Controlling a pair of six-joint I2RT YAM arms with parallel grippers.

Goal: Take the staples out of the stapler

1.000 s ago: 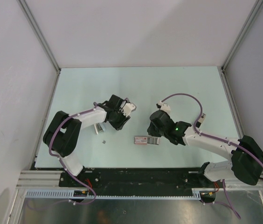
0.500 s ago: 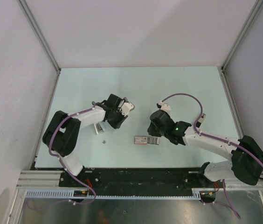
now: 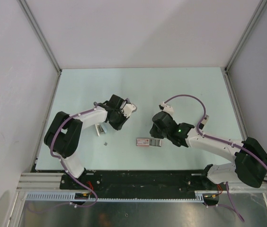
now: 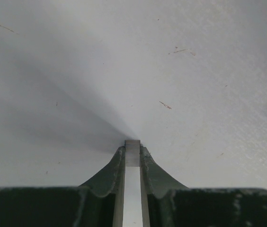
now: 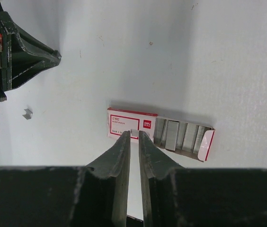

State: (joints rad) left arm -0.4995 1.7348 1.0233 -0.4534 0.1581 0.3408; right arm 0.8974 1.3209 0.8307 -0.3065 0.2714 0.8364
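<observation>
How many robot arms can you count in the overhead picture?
2. The left arm reaches in from the near left; the right arm from the near right. None appear hidden.

The left tool [image 4: 132, 147] has closed: its jaws, partly apart one second ago, are now nearly drawn together. The fingers [image 4: 148, 176] now clamp a narrow, flat, pale silver-white strip [image 4: 132, 184], apparently a row of staples, though the close view does not confirm this. The black wrist housing [image 3: 116, 113] of the left arm has shifted slightly toward the left and far side of the table [image 3: 181, 90], as seen from overhead.
</observation>
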